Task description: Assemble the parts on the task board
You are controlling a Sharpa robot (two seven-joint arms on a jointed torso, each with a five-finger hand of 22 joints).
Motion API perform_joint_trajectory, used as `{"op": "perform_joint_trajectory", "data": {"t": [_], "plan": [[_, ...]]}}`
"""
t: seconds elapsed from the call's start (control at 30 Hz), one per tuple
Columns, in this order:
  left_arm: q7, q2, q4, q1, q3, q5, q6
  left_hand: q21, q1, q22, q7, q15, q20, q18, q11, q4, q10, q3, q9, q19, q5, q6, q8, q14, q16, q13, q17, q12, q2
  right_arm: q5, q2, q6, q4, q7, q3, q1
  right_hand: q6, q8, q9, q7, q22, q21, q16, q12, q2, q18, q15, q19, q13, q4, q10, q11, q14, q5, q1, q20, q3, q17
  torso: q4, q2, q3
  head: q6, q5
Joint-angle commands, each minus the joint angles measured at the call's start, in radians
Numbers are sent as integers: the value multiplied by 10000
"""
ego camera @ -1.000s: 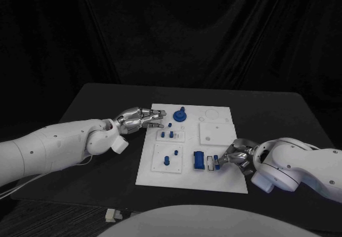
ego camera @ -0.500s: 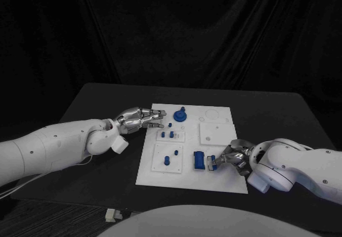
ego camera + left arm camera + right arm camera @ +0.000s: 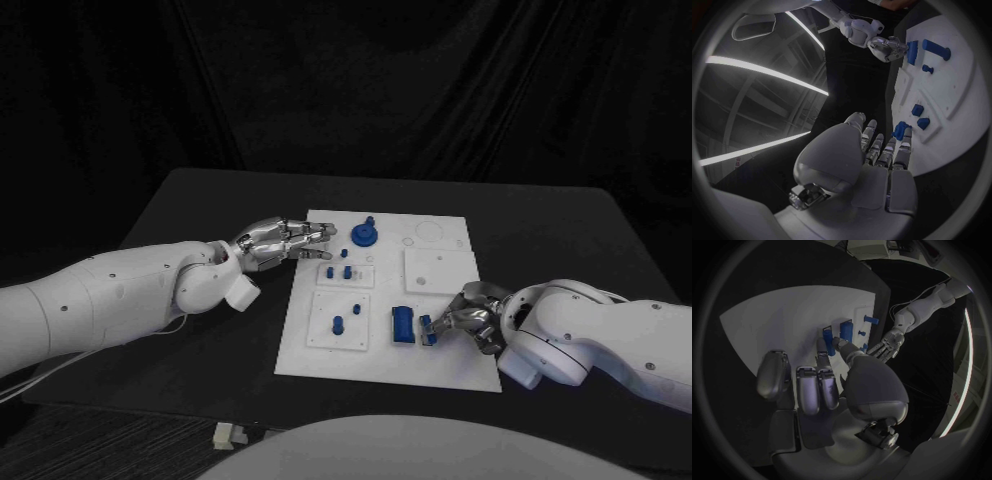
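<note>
Black bench [image 3: 202,330] with bare margins all round the white board [image 3: 447,362]. Left robot hand [image 3: 284,240] hovers above the board's far left edge, fingers loosely apart, holding nothing. Right robot hand [image 3: 469,320] pinches a small blue part [image 3: 427,328] beside a blue block [image 3: 402,324] near the board's right edge.

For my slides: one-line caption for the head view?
Right hand pinches a blue part on the task board; left hand hovers above its edge.
</note>
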Motion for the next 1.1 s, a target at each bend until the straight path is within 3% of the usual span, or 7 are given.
{"op": "perform_joint_trajectory", "data": {"t": [0.03, 0.6, 0.7, 0.77, 0.83, 0.93, 1.1], "plan": [[58, 19, 22, -11, 10, 69, 106, 34, 17, -4, 13, -20, 19, -82, 52, 16, -5, 68, 7, 78, 43, 12, 44, 29, 57, 13, 14, 41, -83, -203, 36, 324, -59, -192, -35, -64, -112, 19, -26, 9, 1608, -66, 8, 25, 48, 150, -69, -58, 2628, -231, 1044, -43, 843, -159, -48, -26, 297, 1544, -3, -6, 1, -2, 1], [-11, 27, 14, -11, 10, 69, 129, 34, 16, -10, 15, -19, 19, -82, 54, 16, -11, 75, 6, 76, 41, 1, 41, 27, 57, 10, 13, 25, -89, -396, 96, 461, -105, -197, -35, -84, -201, 66, -65, -12, 1581, -167, 4, 25, -1, 166, -78, -87, 2628, 264, 1044, -57, 841, -1337, -375, -27, -22, 1538, 3, -3, 2, -2, 12], [-18, 29, 13, -11, 10, 69, 132, 34, 16, -10, 15, -19, 19, -82, 54, 16, -11, 75, 6, 76, 41, 1, 41, 27, 57, 10, 13, 25, -89, -520, 92, 489, -91, -189, -35, -86, -230, 75, -86, 8, 1582, -166, 6, 25, -87, 164, -63, -85, 2628, 488, 1044, -40, 842, -1696, -553, -21, -208, 1543, 4, -2, 1, -2, 6], [-17, 31, 13, -11, 10, 69, 134, 34, 16, -10, 15, -19, 19, -82, 54, 16, -11, 75, 6, 76, 41, 1, 41, 27, 57, 10, 13, 25, -89, -571, 81, 501, -82, -184, -35, -87, -238, 84, -97, 17, 1580, -175, 5, 25, -187, 165, -54, -87, 2628, 699, 1044, -29, 842, -1513, -766, -14, -467, 1540, 2, -4, 2, -2, -1], [-15, 31, 14, -11, 10, 69, 134, 37, 16, -1, 18, -14, 19, -82, 55, 15, -12, 85, 5, 84, 40, 1, 42, 32, 63, 9, 15, 22, -96, -604, 68, 507, -74, -181, -35, -87, -249, 96, -110, 21, 1579, -186, 1, 25, -225, 166, -49, -88, 2628, 939, 1044, -25, 839, -1923, -931, -8, -741, 1529, -3, -1, 1, -2, 13], [-14, 23, 17, -11, 10, 69, 132, 37, 16, -1, 18, -14, 19, -82, 55, 15, -12, 85, 5, 84, 40, 1, 42, 32, 63, 9, 15, 22, -96, -730, 22, 506, -48, -169, -35, -88, -265, 102, -121, 21, 1575, -203, 2, 25, -215, 170, -52, -91, 2628, 1059, 1044, -26, 840, -2067, -950, -7, -878, 1531, -1, -4, 2, -2, 29], [1, -11, 39, -11, 10, 69, 119, 45, 15, 28, 19, -11, 19, -81, 56, 15, -8, 92, 6, 103, 41, 5, 43, 39, 71, 10, 17, 33, -99, -946, -195, 399, 111, -117, -34, -85, -314, 128, -149, 28, 1562, -258, -6, 25, -234, 180, -41, -97, 2628, 1643, 1044, -18, 836, -2855, -1308, 2, -1430, 1508, 0, -2, 1, -2, 81]]}}
